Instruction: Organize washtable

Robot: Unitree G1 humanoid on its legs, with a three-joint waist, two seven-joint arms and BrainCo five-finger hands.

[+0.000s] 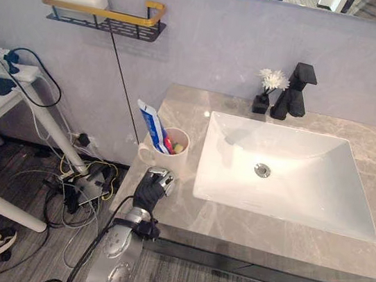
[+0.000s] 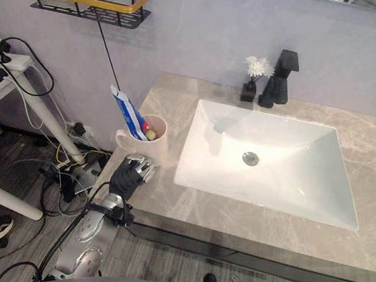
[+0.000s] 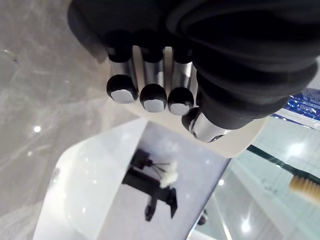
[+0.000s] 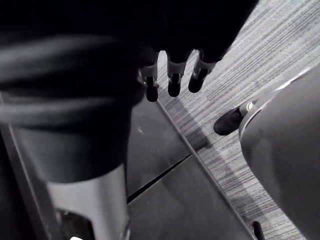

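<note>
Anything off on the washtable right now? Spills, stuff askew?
No spill or damage. One oddity: the toothpaste tube leans far out of the cup, which stands close to the left edge of the counter beside the sink. The left hand is just in front of it, fingers curled.

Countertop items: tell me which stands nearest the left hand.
The cream cup holding toothpaste, right beside the left hand; vase and faucet stand behind the sink.
</note>
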